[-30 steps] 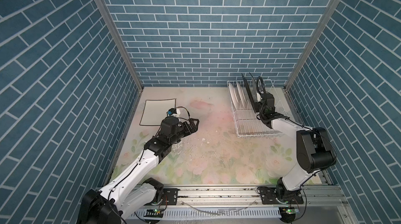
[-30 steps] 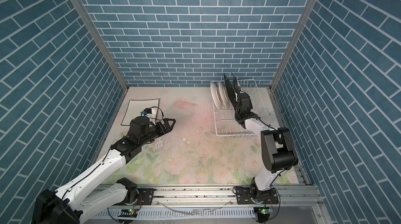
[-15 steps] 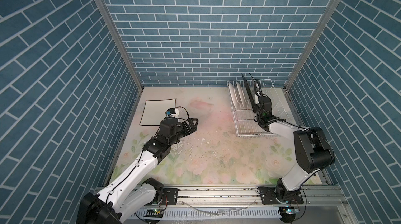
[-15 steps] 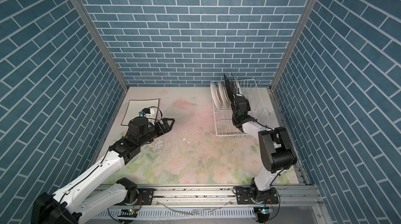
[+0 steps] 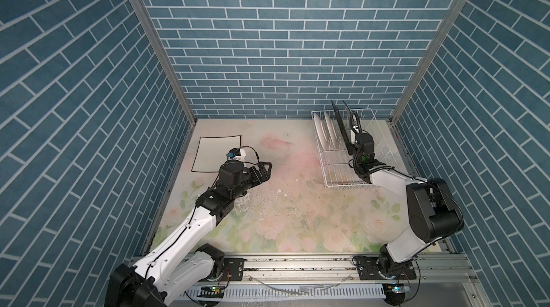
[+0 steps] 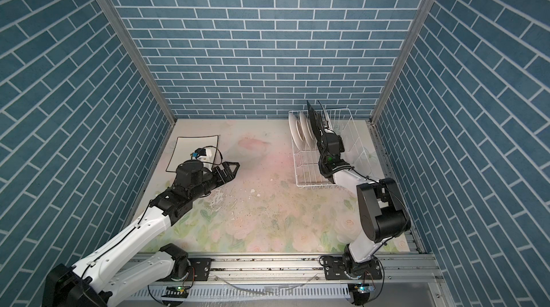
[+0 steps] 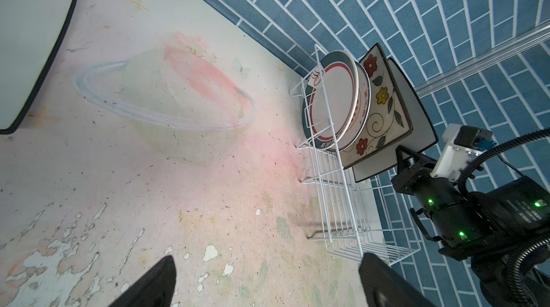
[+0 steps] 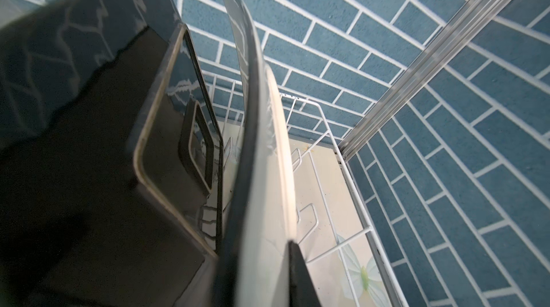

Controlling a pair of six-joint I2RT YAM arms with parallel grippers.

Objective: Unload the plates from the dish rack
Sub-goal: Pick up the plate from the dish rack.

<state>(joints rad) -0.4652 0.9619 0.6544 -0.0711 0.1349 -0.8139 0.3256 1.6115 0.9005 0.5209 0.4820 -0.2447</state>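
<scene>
Four plates (image 7: 333, 103) stand upright in the dish rack (image 7: 346, 189), two round, two square.

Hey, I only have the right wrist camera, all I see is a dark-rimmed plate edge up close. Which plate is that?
Observer: The black-rimmed square plate, last in the row; the right gripper is shut on its edge.
Operator: How many plates are racked?
Observer: Four stand upright in the dish rack: two round plates, a floral plate, then yours.
Operator: Where's the left arm?
Observer: The left gripper hangs open over the table, apart from the rack, near a white plate lying flat.
</scene>
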